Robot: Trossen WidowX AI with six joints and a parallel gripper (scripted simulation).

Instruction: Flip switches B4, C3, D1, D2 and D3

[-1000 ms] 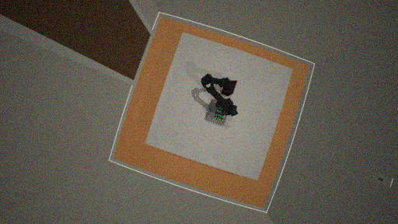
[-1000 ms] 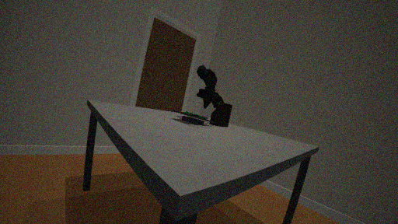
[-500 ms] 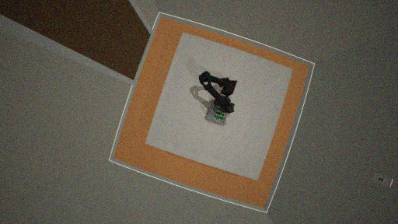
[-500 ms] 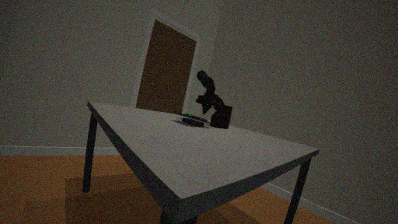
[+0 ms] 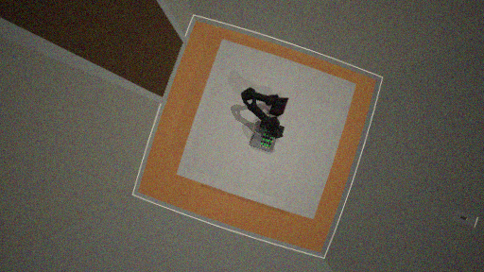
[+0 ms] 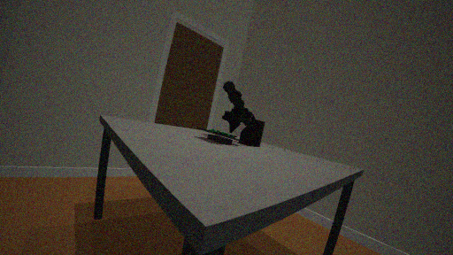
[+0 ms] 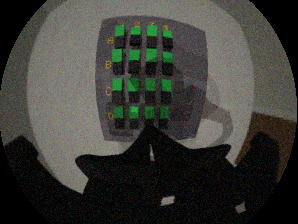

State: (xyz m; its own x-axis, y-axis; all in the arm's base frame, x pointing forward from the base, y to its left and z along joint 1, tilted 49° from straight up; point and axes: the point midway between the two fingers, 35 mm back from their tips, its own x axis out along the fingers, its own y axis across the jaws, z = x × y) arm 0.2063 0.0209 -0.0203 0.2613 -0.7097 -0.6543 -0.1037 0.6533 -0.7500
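The panel lies on the table, switches in four rows; the gripper, clenched on nothing, overlaps its near edge in the wrist view.

On the flat grey rectangular switch panel, in the wrist view, we read small yellow printed characters around a grid of green-and-black switches. Down the side run four row letters: a yellow letter "A", a yellow letter "B", a yellow letter "C" and a yellow letter "D", one beside each row. Along the "A" edge, we make out a yellow numeral "2" and a yellow numeral "4", each above its column; the other column marks are too blurred for us to read surely.
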